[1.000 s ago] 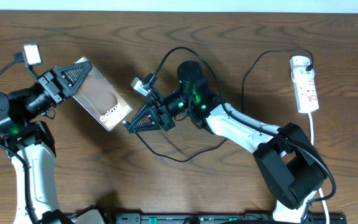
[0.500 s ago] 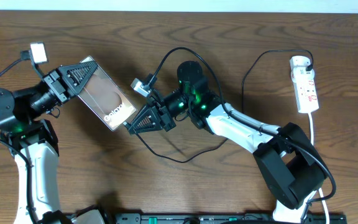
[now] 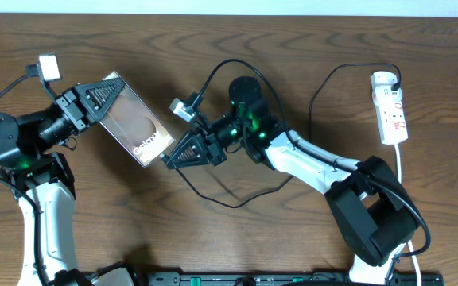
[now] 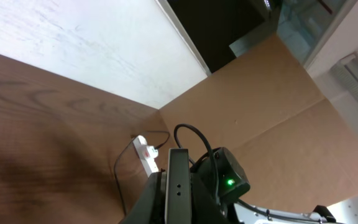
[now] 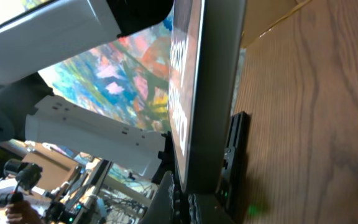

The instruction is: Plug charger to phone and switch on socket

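The phone (image 3: 137, 123) is lifted off the table at the left, its brown screen with white lettering facing up. My left gripper (image 3: 114, 87) is shut on its upper end. In the left wrist view the phone (image 4: 179, 171) shows edge-on between the jaws of the left gripper (image 4: 178, 196). My right gripper (image 3: 168, 158) is shut at the phone's lower end, where the charger (image 3: 229, 202) comes out as a thin black cable looping across the table. The plug tip is hidden. In the right wrist view the phone's edge (image 5: 219, 93) stands just above the right gripper (image 5: 190, 202). The socket (image 3: 390, 107) lies far right.
The charger cable runs up to the top of the white strip, seen small in the left wrist view as the socket (image 4: 146, 154). A white cord (image 3: 401, 171) trails from the strip toward the right arm's base (image 3: 372, 218). A black rail (image 3: 253, 278) lines the front edge.
My left gripper has shifted the phone slightly to the right, keeping its lower end against the right gripper's tip. The right arm has barely shifted.
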Controlling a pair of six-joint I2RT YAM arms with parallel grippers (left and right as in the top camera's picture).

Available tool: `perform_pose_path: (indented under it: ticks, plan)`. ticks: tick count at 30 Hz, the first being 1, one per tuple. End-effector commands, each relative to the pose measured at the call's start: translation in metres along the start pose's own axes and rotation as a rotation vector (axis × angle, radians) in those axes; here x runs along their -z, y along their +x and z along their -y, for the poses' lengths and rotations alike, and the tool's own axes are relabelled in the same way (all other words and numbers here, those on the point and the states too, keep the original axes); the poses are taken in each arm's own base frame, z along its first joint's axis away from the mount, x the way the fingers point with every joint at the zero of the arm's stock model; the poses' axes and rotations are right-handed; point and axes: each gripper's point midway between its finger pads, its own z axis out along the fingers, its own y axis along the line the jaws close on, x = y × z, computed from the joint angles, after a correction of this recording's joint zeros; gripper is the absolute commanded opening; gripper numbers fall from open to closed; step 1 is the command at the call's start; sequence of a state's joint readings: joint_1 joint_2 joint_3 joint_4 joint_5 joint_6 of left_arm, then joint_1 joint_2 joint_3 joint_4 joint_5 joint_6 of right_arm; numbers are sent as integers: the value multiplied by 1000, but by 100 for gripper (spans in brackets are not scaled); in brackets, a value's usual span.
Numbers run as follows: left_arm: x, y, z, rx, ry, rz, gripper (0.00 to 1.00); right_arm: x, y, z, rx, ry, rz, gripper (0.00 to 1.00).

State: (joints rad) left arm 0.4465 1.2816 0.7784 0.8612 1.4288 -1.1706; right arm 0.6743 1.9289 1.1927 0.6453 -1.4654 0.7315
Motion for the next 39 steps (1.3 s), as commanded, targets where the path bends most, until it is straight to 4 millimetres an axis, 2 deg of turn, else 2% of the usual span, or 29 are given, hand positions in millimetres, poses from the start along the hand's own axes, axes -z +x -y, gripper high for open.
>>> perform_pose_path:
  ticks: [1, 10, 17, 28, 39]
  plan:
    - [-2, 3, 8, -32, 16, -26, 7, 7, -7, 4, 1, 23, 25, 1]
    - [-2, 3, 8, -27, 15, -26, 7, 6, -8, 4, 1, 25, 26, 1]
    - [-2, -3, 0, 0, -10, 16, 7, 7, -12, 10, 1, 55, 54, 1]
    - [-23, 15, 9, -83, 39, -54, 7, 8, -16, 12, -13, 70, 71, 1]
    - [-24, 21, 11, -82, 53, -81, 7, 18, -21, 11, 0, 74, 86, 3]
